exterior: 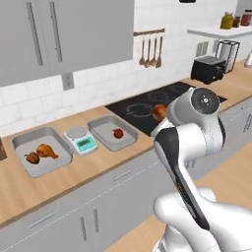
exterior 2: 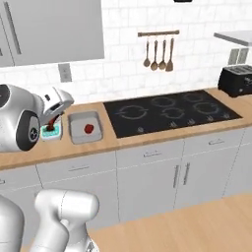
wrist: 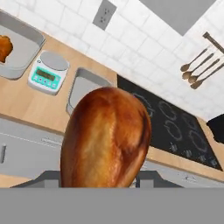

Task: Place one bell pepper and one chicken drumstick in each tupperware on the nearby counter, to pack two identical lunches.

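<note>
Orange-brown chicken drumstick point(wrist: 105, 138) hiding hand

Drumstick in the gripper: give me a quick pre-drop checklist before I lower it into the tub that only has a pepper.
1. Grip: the gripper is shut on the chicken drumstick: ok.
2. Target: the right tupperware holds one bell pepper, no drumstick: ok.
3. Left tupperware already holds a pepper and a drumstick: ok.
4. Gripper directly above the target: not yet.
5. The scale beside the target lies outside the tub: ok.
</note>
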